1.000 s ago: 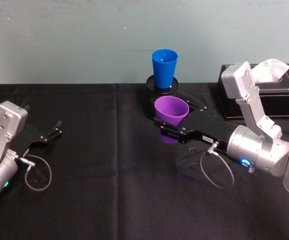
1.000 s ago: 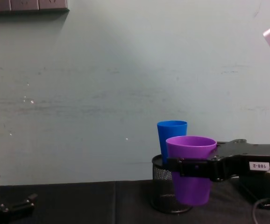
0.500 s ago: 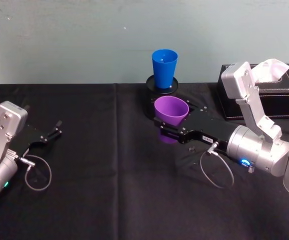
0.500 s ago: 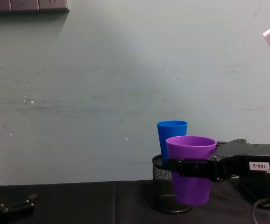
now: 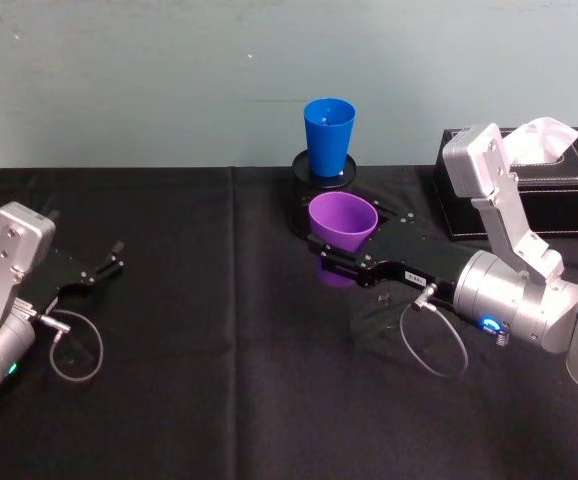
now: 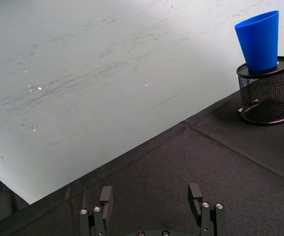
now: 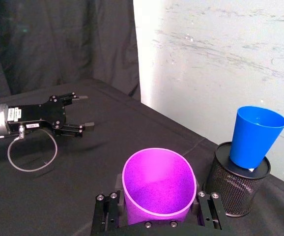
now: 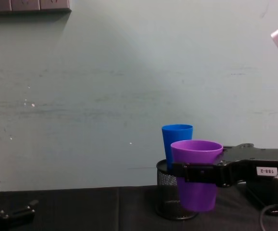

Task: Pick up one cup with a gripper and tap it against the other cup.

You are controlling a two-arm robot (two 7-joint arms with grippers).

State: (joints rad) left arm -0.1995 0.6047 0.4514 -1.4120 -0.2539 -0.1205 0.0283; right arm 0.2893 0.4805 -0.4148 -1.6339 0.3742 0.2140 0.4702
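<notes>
We find R gripper (image 5: 321, 254) pinching purple cup (image 5: 342, 222) mid-wall, clear of table (image 5: 219, 350), just short of blue cup (image 5: 328, 135) seated on mesh holder (image 7: 233, 189). Rec.: advance level, slowly, touching walls above holder rim. L gripper (image 5: 117, 257) parked at left, spread.

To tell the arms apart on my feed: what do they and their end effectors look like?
The right end effector is black with a white numbered label, on a silver cylindrical arm with a blue light and looped grey cable. The left end effector looks alike, but its light is green.
</notes>
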